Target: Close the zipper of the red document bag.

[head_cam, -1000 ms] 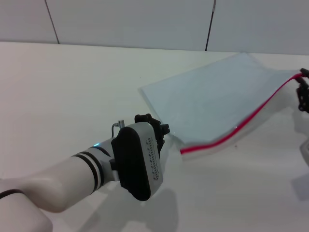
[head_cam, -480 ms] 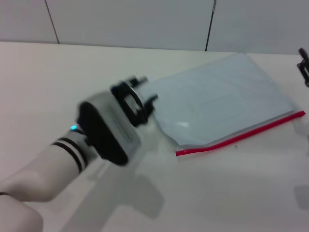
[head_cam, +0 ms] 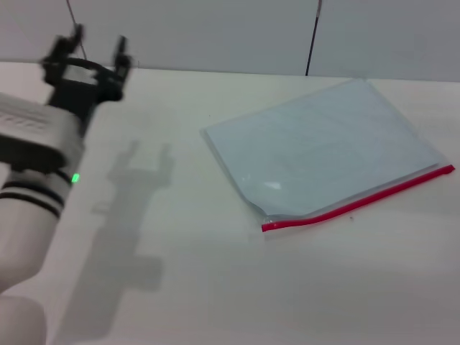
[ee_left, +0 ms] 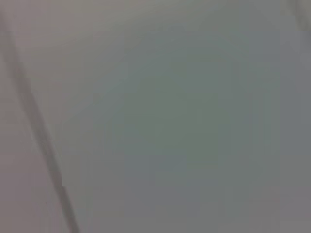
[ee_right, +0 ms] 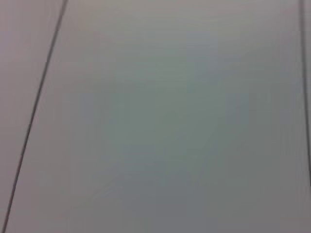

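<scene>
The red document bag (head_cam: 323, 147) lies flat on the white table, a translucent pale-blue pouch right of centre in the head view. Its zipper (head_cam: 359, 200), a thin bright red strip, runs along the near long edge from the near corner to the right corner. My left gripper (head_cam: 97, 44) is raised at the far left, well away from the bag, open with nothing between its fingers. The right gripper is out of view. Both wrist views show only a plain grey wall with dark seams.
The white table (head_cam: 215, 287) stretches across the head view, with a grey panelled wall (head_cam: 201, 29) behind its far edge. My left arm casts a shadow (head_cam: 136, 208) on the table left of the bag.
My left arm has swung up and away to the far left from the bag's near corner. The right gripper has left the right edge of view. The bag's lifted right end now lies flat.
</scene>
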{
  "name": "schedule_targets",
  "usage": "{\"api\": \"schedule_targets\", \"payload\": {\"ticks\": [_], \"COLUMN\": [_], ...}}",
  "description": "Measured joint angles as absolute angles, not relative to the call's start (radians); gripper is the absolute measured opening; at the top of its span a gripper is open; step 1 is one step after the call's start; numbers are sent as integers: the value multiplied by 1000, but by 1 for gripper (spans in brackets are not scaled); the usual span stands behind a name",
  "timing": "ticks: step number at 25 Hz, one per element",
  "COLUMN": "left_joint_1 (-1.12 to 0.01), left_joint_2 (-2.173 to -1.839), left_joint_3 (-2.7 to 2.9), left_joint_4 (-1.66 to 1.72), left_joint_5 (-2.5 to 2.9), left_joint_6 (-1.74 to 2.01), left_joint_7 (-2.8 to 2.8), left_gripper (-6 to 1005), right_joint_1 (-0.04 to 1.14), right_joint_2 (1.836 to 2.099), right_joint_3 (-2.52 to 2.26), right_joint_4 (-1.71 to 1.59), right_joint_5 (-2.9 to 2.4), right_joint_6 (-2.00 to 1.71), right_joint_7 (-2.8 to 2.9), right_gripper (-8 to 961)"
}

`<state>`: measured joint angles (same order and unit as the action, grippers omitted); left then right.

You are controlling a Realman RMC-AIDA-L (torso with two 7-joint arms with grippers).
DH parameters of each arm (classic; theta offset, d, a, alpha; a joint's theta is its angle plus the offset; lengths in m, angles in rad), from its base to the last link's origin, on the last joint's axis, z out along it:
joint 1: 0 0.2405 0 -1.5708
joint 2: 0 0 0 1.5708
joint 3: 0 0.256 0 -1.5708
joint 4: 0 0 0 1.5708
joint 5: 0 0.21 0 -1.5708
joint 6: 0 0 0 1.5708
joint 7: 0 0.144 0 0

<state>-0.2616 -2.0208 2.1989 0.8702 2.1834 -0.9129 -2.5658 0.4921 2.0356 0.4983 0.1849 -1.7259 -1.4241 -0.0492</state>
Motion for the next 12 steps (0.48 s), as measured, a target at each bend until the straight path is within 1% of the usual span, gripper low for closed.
{"api": "schedule_targets", "payload": {"ticks": [1,7,12], "left_joint_1": [-264,-298,-316], "left_joint_2": [-2020,-2025,-2028], "left_joint_3": [2201,2213,2234], "left_joint_4": [834,631,575], "left_joint_5": [2190,2193,2191], "left_joint_6": [-973,-1219,-1272], "left_joint_7": [-2647,-2944,-2985], "left_gripper": [624,616,614], "right_joint_1": [488,465,464], "right_joint_2": [2036,2034,2034], "right_joint_3": [493,452,401], "right_joint_4": [179,165,164], "right_joint_5": [-1727,-1732,-1733], "right_joint_6": [-1433,-1496,-1503], "right_joint_7": [-11,131,130], "right_gripper": [821,815,815]}}
